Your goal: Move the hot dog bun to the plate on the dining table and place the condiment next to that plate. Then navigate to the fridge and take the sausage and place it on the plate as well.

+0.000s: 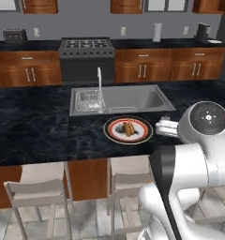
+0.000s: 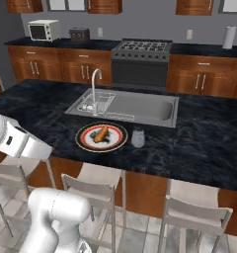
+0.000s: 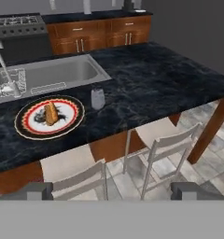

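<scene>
The hot dog bun (image 3: 51, 113) (image 1: 128, 127) (image 2: 101, 133) lies on the red-and-black-rimmed plate (image 3: 20, 126) (image 1: 113, 133) (image 2: 83, 141), near the front edge of the dining table (image 3: 156, 84) (image 1: 39, 126) (image 2: 204, 143). The small greyish condiment (image 3: 97, 99) (image 2: 138, 138) stands upright just right of the plate, a little apart from it. My gripper (image 3: 114, 190) is open and holds nothing. It hovers back from the table's front edge, above the stools, looking down at plate and bottle. The fridge and the sausage are out of view.
A steel sink (image 3: 62, 74) (image 1: 128, 98) (image 2: 140, 108) with a tall faucet (image 1: 99, 86) is set in the table behind the plate. Pale stools (image 3: 165, 149) (image 1: 37, 187) (image 2: 194, 212) line the front edge. Stove (image 1: 86, 47) and wood cabinets stand along the far wall.
</scene>
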